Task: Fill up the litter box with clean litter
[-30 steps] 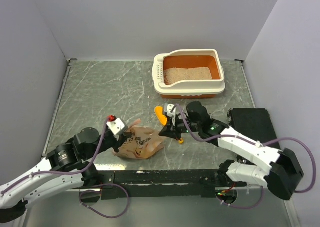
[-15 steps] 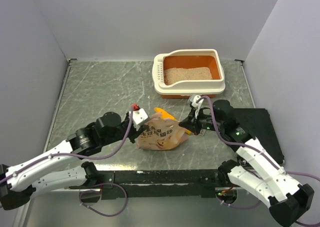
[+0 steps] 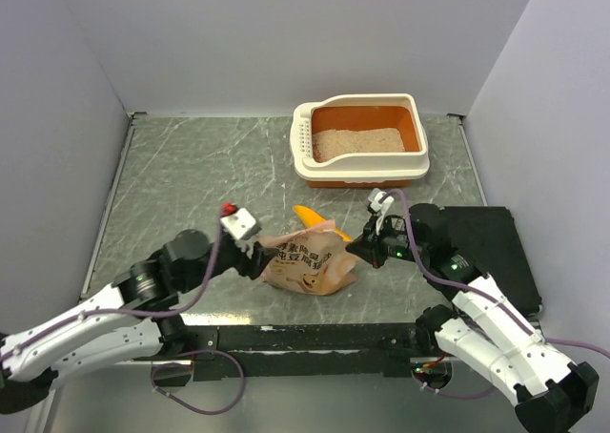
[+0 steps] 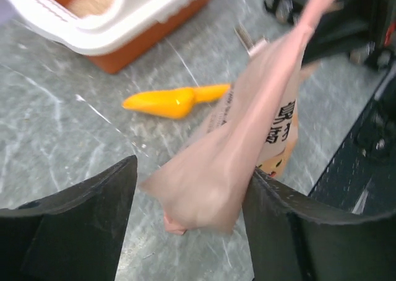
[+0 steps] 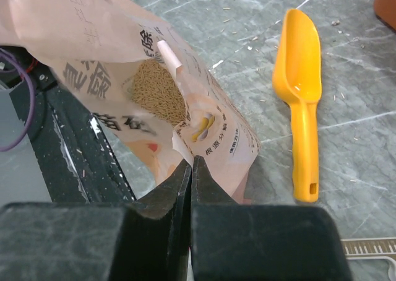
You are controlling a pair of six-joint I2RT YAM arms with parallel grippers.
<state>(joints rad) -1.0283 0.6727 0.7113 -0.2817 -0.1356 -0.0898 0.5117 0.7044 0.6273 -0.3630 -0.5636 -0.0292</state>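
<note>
The left pincer is open around one end of the crinkled paper bag; in its wrist view a bunched fold of the bag fills the gap between the two dark fingers and touches both. The right pincer grips the opposite end, and its own view shows the jaws pressed together on the edge of the bag's mouth. The grey marbled counter fills the middle of the top view. At its upper centre-right, near the back wall, stands the litter box, with a cream-white rim, an orange inside and its perforated end to the left. A flat black box lies at the right edge, partly under the right arm. The bag sits at lower centre, between the two pincers and well apart from the litter box, its printed side facing up. The yellow-orange scoop lies on the counter just above the bag, between it and the litter box. The clean litter forms a pale beige layer over the floor of the litter box. Through the bag's open mouth, the right wrist view shows tan granules inside.
</note>
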